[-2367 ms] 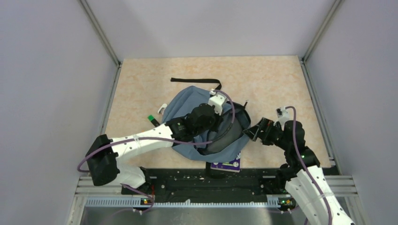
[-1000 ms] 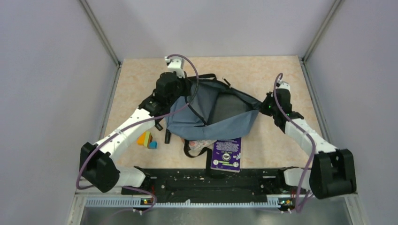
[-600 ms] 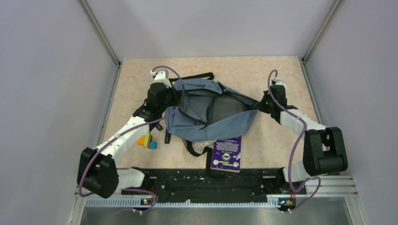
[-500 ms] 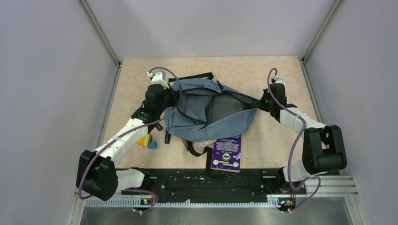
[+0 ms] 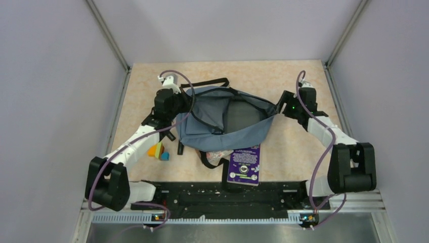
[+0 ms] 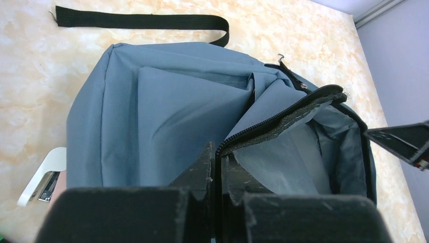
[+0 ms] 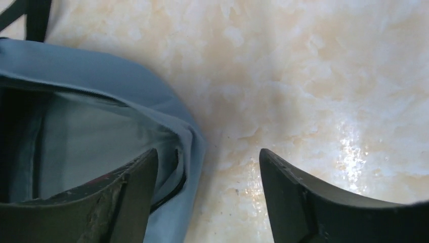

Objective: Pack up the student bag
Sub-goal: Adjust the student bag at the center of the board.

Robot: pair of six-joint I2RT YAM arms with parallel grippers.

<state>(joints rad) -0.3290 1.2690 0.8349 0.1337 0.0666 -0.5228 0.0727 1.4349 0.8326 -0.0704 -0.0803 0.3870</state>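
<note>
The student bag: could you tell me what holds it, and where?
The left gripper pinches the student bag by its zipper edge; the right gripper is open.

student bag (image 5: 238, 137): matt woven cloth | strap (image 6: 136, 21): ribbed black webbing | table (image 7: 313, 76): smooth, glossy, marbled

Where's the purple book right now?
In the top view, the purple book lies at the near edge of the table, roughly midway between the arm bases, just in front of the student bag.

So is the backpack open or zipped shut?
Open. The student bag gapes, zip edges apart and lining showing; the left end effector pinches one edge.
</note>
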